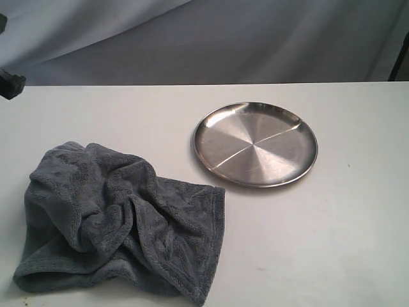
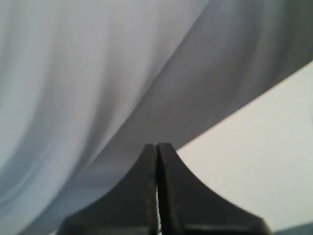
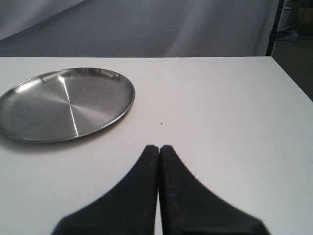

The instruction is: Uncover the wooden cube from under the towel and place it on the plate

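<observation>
So the plate (image 1: 255,144) sits bare on the white counter (image 1: 332,236), shiny side up, with nothing on it. The towel (image 1: 118,220) is down-left of the plate in the exterior view, closer to the camera. It's bunched into a lumpy grey heap with lots of folds, and one hemmed corner points toward the plate. A strip of bare counter separates that corner from the plate's rim, so they're near but not touching.

The wooden cube doesn't show in any view. If it's under that heap, the folds hide it completely, so I honestly can't tell where it sits.

Only dark parts of the left tool show up in the exterior view, at the left edge; the right tool shows only in its wrist camera. The left tool (image 2: 157,151) has its two dark fingers pressed flat together with nothing between them. It's aimed at the grey curtain (image 2: 98,73) behind the counter, with a wedge of counter edge in sight. The right tool (image 3: 159,149) is pinched tight the same way, gripping nothing, and hangs above bare counter. The plate (image 3: 66,104) lies a bit ahead of it and off to one side, clear of the fingers.
</observation>
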